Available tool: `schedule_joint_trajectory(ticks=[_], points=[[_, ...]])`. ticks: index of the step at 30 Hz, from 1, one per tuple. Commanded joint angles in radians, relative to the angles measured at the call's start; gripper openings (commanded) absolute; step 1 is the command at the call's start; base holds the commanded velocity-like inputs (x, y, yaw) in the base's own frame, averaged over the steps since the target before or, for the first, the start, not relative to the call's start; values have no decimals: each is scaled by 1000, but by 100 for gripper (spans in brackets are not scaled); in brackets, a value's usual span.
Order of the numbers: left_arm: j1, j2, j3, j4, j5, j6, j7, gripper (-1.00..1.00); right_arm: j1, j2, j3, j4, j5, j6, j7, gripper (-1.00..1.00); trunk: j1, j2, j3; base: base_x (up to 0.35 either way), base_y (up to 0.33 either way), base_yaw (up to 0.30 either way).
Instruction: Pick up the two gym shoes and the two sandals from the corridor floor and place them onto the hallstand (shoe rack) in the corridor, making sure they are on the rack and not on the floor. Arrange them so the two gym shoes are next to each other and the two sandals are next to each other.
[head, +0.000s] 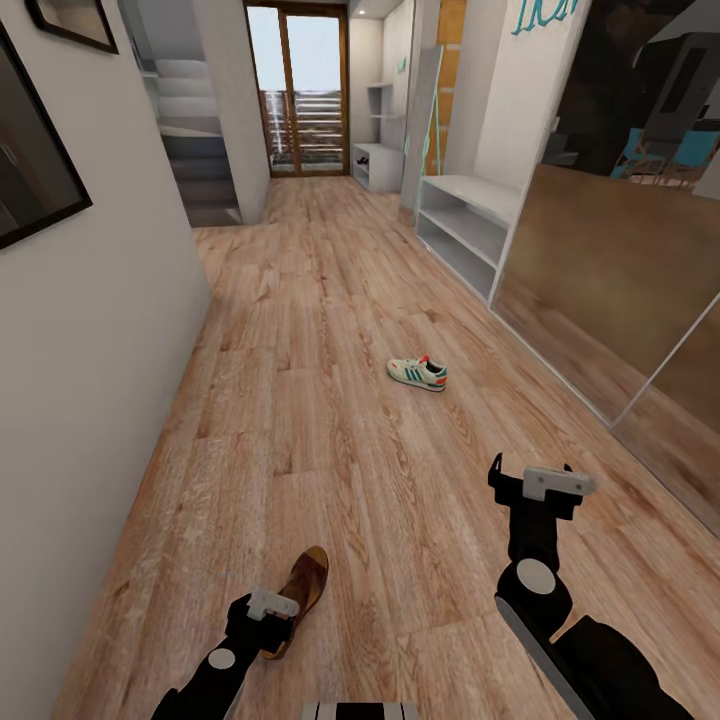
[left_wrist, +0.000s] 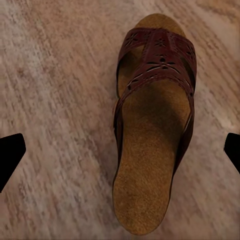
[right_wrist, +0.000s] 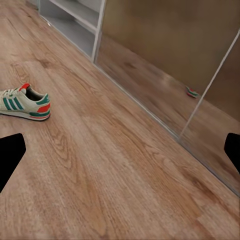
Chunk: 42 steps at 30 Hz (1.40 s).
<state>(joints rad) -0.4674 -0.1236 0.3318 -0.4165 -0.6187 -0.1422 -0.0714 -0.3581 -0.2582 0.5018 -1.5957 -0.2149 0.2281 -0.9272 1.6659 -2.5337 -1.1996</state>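
Nearest, the left gripper (head: 268, 612) hangs low over one sandal (left_wrist: 152, 125) lying flat on the corridor floor (head: 330, 300); in the left wrist view its fingertips (left_wrist: 10, 155) stand wide apart on either side of the shoe, holding nothing. The sandal looks light, with a stiff tan sole and a perforated leather strap; the sole's edges at mid-length seem the surest place to pinch. The right gripper (head: 530, 480) hovers farther out, likewise spread and empty. Beyond it one gym shoe (head: 418, 372) sits upright on the planks: probably light, soft-sided, best taken across the heel collar. Farthest, the hallstand (head: 470, 225) stands by the wall, shelves bare. Count: one sandal, one sneaker.
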Motion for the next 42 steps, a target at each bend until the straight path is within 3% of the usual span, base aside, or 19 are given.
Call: schedule_joint_trajectory(ticks=[1,16,30,42], points=[[0,0,9,-1,-7,-4,-7,100,-1,-1,4,-1,-3,9,-7,100,0,0,-2,0,0,0],[0,-2,-34,-1,-6,-4,-6,100,-2,-1,7,-1,-3,8,-9,100,0,0,-20,0,0,0],[-3,-23,-60,-3,-8,23,-3,100,-2,0,7,-2,-3,7,-17,100,0,0,-24,0,0,0],[-8,-29,-84,-3,-23,63,48,100,-2,3,7,-1,-3,7,-19,100,0,0,-25,0,0,0]])
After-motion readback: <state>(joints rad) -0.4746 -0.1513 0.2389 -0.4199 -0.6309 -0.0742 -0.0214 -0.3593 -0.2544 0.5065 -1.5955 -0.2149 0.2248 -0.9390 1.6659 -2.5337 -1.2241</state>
